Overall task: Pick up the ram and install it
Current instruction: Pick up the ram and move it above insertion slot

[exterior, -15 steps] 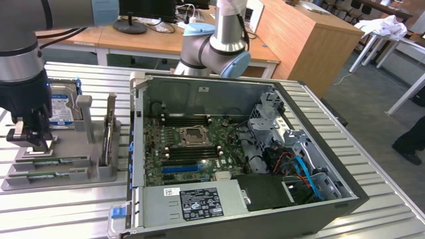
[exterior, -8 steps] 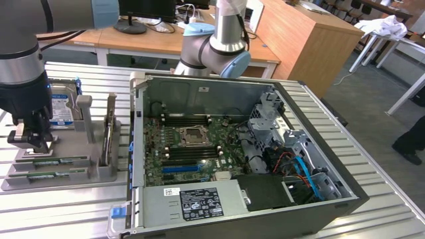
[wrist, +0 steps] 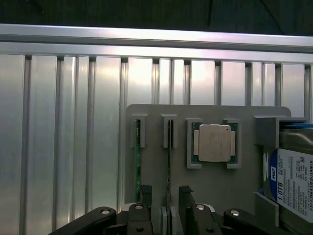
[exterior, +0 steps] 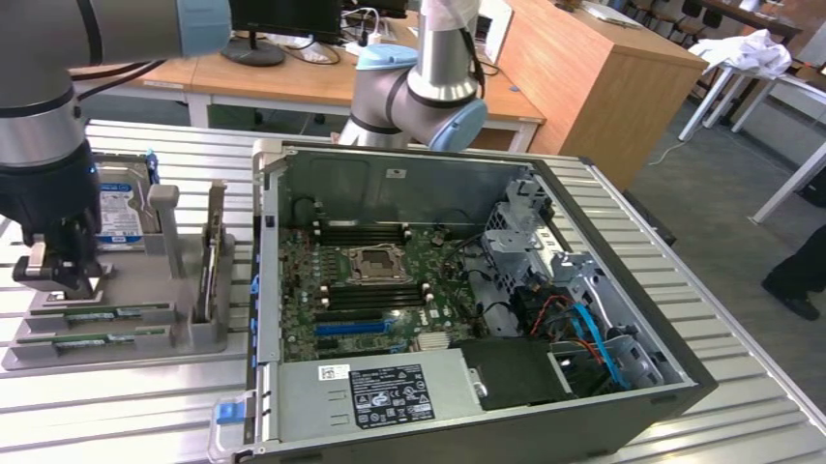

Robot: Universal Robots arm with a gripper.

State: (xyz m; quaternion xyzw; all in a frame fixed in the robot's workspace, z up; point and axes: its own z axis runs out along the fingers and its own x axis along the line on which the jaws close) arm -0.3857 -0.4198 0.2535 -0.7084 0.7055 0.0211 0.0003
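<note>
Ram [wrist: 169, 155] beside processor [wrist: 214, 143] (hard drive [wrist: 292, 187] beyond)

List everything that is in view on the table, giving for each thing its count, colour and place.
RAM sticks: two, green, in neighbouring slots of the holder.
Processor chip: one, silver on green, in a recess of the holder, beside the RAM slots.
Hard drive: one, blue-and-white label, at the holder's end.
Holder: one, grey, on the table, exterior view's left.
Computer case: one, black and grey, open, beside the holder.
Motherboard: one, green, inside the case.
Table: one, silver slats.
Robot arms: two, grey with blue caps, one above the holder, one behind the case.
Gripper: one, black, open, fingers on either side of one RAM stick.
</note>
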